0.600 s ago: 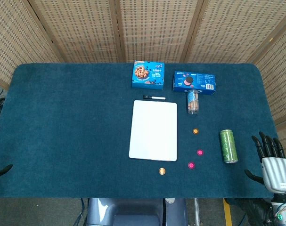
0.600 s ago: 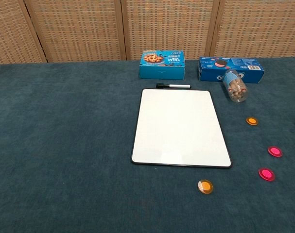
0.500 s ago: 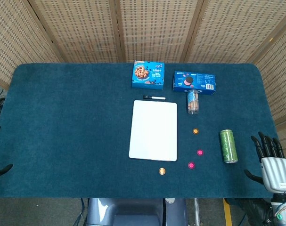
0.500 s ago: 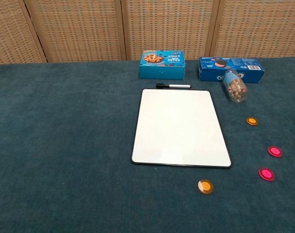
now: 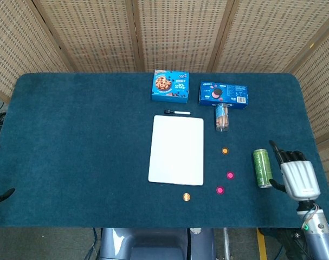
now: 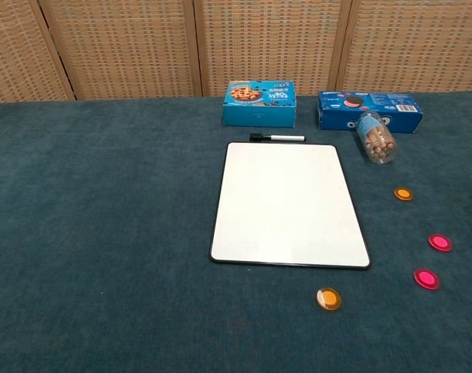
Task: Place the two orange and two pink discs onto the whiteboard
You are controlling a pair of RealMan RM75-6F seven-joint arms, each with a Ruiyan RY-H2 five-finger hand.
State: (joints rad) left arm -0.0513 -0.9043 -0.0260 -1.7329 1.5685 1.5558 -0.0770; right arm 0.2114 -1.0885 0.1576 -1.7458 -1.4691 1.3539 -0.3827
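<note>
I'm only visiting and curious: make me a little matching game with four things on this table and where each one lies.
Things:
1. marker
2. green can
3. clear jar
4. whiteboard

Places:
A. on its side, by the right-hand blue box
B. middle of the table, nothing on it
C. just beyond the whiteboard's far edge
D. beside the right hand

Pairs: 1-C, 2-D, 3-A, 4-B

**My rig's body, live on camera**

My right hand (image 5: 295, 176) shows a ribbed silver-grey back plate and black fingers (image 5: 288, 156); there's a small green light below the wrist. Far left, I only catch black fingertips of my left hand (image 5: 0, 196).
</note>
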